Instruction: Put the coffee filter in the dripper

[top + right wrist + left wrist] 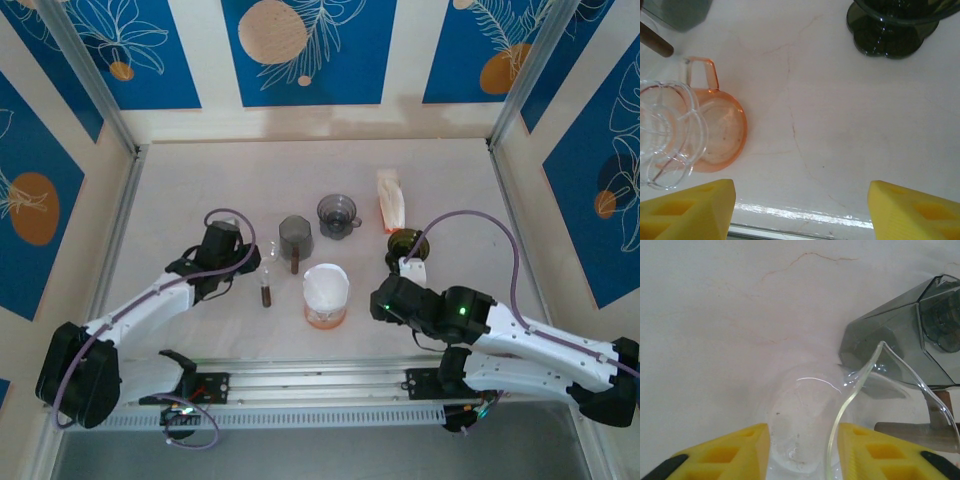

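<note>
Right pincer point(802, 200) spread, white coffee filter point(326, 287) on clear dripper point(325, 319)

A pale marbled tabletop point(200, 180) carries several pieces around its middle. A smoky grey jug point(294, 232) point(890, 345) with a brown wooden handle point(294, 264) stands near the centre. A clear glass vessel point(268, 254) point(800, 410) sits just beside it on the left, with a brown stick point(266, 292) on its near side. A grey cup point(338, 214) stands farther back. Toward the right edge lies a white and orange packet point(391, 199), with a dark green glass stand point(405, 241) point(890, 30) just nearer.
</note>
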You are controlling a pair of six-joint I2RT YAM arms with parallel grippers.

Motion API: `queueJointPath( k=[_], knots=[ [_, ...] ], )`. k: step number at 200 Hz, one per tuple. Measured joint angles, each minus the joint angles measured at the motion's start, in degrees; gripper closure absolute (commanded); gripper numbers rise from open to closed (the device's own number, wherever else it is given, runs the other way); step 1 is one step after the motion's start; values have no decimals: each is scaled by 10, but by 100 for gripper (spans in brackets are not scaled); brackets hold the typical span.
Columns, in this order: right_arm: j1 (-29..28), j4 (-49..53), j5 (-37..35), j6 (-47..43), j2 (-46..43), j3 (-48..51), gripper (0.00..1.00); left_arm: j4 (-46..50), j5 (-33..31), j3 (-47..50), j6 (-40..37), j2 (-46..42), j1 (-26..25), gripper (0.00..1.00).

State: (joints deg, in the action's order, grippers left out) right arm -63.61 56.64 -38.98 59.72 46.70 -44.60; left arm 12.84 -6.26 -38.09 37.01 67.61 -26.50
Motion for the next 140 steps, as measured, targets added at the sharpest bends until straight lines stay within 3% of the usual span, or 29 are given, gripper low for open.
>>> queueJointPath(
  k=[67, 110, 140],
  knots=[
    [38, 0, 39, 23, -5, 53, 34, 14, -7, -1, 0, -8, 0, 87],
    [103, -70, 136, 4, -5, 119, 43, 52, -8, -1, 0, -33, 1, 100],
    [144, -144, 214, -10, 9, 160, 51, 88, -7, -1, 1, -68, 2, 100]
  ],
)
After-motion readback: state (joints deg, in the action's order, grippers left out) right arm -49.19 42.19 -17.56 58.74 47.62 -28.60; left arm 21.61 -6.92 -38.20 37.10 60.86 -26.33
